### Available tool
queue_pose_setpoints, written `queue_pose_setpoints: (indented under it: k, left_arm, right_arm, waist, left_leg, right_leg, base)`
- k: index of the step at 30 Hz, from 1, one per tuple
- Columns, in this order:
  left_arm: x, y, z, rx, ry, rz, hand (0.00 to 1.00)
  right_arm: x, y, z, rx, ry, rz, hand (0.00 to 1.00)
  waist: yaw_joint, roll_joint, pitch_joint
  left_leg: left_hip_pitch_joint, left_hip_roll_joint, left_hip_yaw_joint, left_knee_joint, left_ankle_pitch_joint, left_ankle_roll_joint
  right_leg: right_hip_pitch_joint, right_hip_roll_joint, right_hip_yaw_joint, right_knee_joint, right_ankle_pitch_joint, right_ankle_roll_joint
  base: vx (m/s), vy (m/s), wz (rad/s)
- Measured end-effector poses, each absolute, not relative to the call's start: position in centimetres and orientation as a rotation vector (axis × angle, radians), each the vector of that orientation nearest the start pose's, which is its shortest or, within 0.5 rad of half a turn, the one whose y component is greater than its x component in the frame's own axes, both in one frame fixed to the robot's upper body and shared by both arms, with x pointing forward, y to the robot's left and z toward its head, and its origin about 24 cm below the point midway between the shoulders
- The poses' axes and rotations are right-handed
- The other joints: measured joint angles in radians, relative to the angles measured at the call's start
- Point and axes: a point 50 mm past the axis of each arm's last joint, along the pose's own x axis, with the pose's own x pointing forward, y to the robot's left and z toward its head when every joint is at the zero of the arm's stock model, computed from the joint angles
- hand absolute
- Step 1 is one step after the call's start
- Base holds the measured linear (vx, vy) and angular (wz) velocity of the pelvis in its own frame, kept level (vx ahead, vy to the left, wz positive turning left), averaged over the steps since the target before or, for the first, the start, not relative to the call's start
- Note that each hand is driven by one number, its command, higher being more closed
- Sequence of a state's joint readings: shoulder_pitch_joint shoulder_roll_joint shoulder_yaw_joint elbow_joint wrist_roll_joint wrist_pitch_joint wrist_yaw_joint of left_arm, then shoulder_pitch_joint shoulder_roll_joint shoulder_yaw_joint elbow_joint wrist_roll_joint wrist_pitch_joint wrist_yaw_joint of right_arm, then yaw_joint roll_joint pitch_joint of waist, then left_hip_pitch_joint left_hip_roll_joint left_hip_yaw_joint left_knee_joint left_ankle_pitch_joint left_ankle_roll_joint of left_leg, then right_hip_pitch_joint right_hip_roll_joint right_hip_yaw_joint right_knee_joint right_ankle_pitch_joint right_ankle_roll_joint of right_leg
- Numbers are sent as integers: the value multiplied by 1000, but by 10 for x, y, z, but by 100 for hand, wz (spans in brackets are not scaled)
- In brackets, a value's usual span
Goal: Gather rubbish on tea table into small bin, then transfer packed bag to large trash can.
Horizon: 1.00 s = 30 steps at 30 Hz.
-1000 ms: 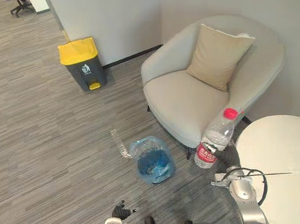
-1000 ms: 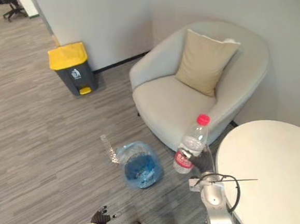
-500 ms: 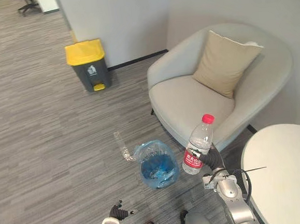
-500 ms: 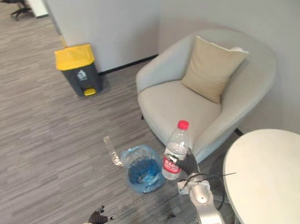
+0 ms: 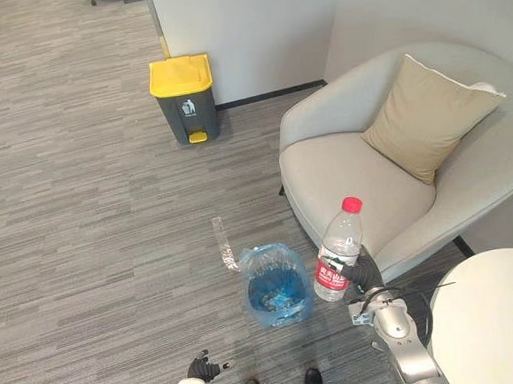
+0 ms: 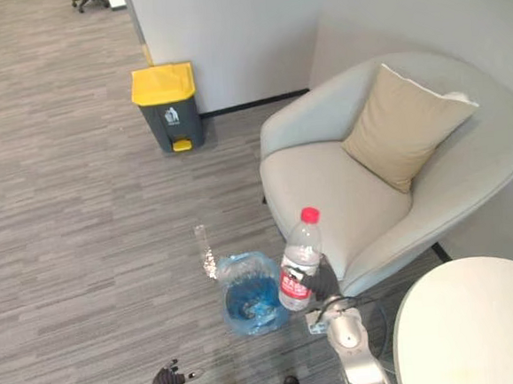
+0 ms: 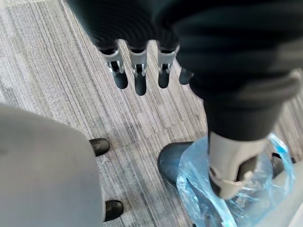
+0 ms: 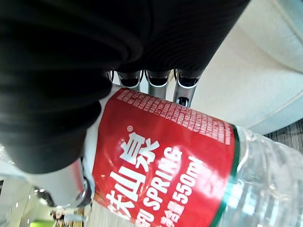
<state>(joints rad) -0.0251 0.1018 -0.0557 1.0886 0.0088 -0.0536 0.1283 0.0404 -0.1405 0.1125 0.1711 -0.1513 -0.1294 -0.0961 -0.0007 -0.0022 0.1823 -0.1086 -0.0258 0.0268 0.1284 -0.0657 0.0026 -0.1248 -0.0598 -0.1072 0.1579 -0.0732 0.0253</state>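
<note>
Right wrist view — R hand (image 8: 157,84) round bottle (image 8: 165,156); eye views — bin (image 5: 260,261) alongside.

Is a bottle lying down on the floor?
No, that is clear tape, lying flat beside the blue-bagged small bin. The red-capped bottle is upright, held in the right hand.

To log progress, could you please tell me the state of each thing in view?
water bottle: upright, red cap on.
right hand: fingers curled round the water bottle.
left hand: open, holding nothing.
small bin: blue bag open.
large trash can: yellow lid shut.
floor tape: lying flat.
</note>
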Motion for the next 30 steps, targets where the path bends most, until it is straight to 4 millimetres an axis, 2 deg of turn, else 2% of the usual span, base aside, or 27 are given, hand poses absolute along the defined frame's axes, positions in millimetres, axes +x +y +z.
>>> queue_pose_setpoints:
  k: [2,4,6,7,8,10,11,13,14,18,20,21,25,30]
  left_arm:
    - [152,186,-145,183,951,121,0]
    - [171,185,-136,160,883,149,0]
    - [185,182,-128,129,831,175,0]
    - [195,179,-122,93,793,191,0]
    - [199,177,-120,83,781,196,0]
    - [220,165,-107,41,712,194,0]
    - [227,162,-102,32,685,188,0]
    - [251,155,-82,4,586,188,0]
    - [256,154,-78,1,565,187,0]
    - [285,150,-46,-34,420,195,0]
    - [299,147,-30,-44,353,195,0]
    - [300,147,-28,-45,344,195,0]
    - [309,143,-16,-64,293,189,0]
    - [314,130,-7,-72,251,159,0]
  right_arm:
    - [251,-157,13,-326,32,36,100]
    - [263,-154,26,-347,-26,20,100]
    - [269,-149,34,-366,-65,8,100]
    - [273,-146,39,-366,-89,6,100]
    - [275,-145,42,-367,-99,3,100]
    - [284,-145,55,-376,-145,-21,100]
    - [288,-145,60,-382,-164,-27,100]
    - [305,-143,89,-400,-266,-45,100]
    - [308,-142,96,-403,-290,-48,100]
    - [334,-142,147,-445,-446,-87,100]
    - [350,-143,182,-478,-531,-128,100]
    - [352,-142,187,-481,-543,-134,100]
    - [364,-142,229,-514,-644,-179,100]
    - [373,-152,252,-556,-676,-238,100]
  waist:
    - [5,4,50]
    - [18,7,100]
    - [28,9,123]
    - [42,11,124]
    - [43,12,128]
    - [42,19,136]
    - [42,19,141]
    - [49,21,159]
    - [49,22,162]
    - [55,24,195]
    - [64,24,229]
    - [65,24,229]
    - [76,26,237]
    - [100,27,244]
  left_leg:
    - [-80,-3,-13,63,-3,-2]
    - [-201,-7,-23,136,-26,0]
    - [-310,-10,-34,212,-39,-10]
    - [-391,-1,-25,262,-68,-17]
    - [-418,9,-12,277,-74,-14]
    - [-512,67,82,307,-58,-25]
    - [-535,72,89,312,-49,-25]
    - [-635,83,100,330,-28,-24]
    - [-657,84,101,335,-26,-23]
    - [-783,88,100,348,12,-10]
    - [-833,88,96,352,19,-12]
    - [-844,88,95,354,20,-12]
    - [-931,87,81,378,23,-14]
    - [-1002,75,70,408,20,-18]
  right_leg:
    - [-65,-7,-7,53,-9,-9]
    - [-189,-24,-28,161,-56,-17]
    - [-293,-40,-50,250,-80,-29]
    - [-368,-44,-57,301,-94,-34]
    - [-391,-46,-62,314,-98,-38]
    - [-485,-61,-87,361,-106,-43]
    - [-509,-62,-88,370,-106,-43]
    - [-611,-61,-88,387,-90,-52]
    - [-633,-61,-88,392,-87,-54]
    - [-758,-61,-90,405,-60,-60]
    - [-806,-62,-95,412,-57,-62]
    - [-818,-63,-96,414,-57,-63]
    - [-896,-66,-106,440,-58,-65]
    - [-974,-89,-109,505,-89,-68]
  base:
    - [-160,-8,43]
    - [-249,-16,45]
    - [-273,-38,38]
    - [-241,-48,24]
    - [-221,-69,27]
    - [-201,-98,42]
    - [-172,-85,24]
    - [-157,-40,-2]
    - [-112,-2,-3]
    - [-32,17,4]
    - [33,19,9]
    - [23,11,9]
    - [27,7,11]
    - [12,3,18]
